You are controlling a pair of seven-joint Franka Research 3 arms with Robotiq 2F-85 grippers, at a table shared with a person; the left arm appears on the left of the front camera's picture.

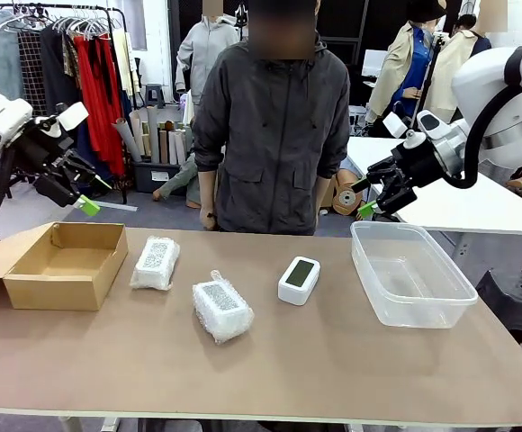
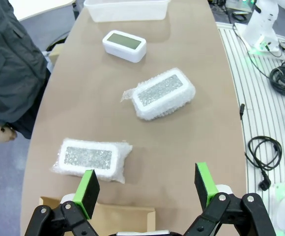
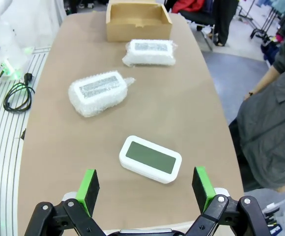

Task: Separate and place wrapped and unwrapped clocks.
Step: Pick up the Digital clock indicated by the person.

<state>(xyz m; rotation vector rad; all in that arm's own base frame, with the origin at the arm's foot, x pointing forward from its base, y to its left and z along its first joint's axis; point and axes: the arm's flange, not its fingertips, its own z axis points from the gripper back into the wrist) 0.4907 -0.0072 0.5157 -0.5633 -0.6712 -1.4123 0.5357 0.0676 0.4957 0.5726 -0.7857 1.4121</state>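
Two bubble-wrapped clocks lie on the brown table: one (image 1: 156,263) (image 2: 90,158) (image 3: 150,51) beside the cardboard box, the other (image 1: 222,310) (image 2: 162,93) (image 3: 99,92) nearer the front edge. The bare white clock (image 1: 299,280) (image 2: 125,45) (image 3: 150,158) lies screen up, left of the tub. My left gripper (image 1: 88,196) (image 2: 146,189) hangs open above the box's near end, with nothing between its fingers. My right gripper (image 1: 364,198) (image 3: 145,188) hovers open above the tub's far left corner, also empty.
An open brown cardboard box (image 1: 63,265) (image 3: 138,21) stands at the table's left end, a clear plastic tub (image 1: 410,273) (image 2: 127,10) at the right. A person in a dark jacket (image 1: 274,126) stands at the far edge, hands down.
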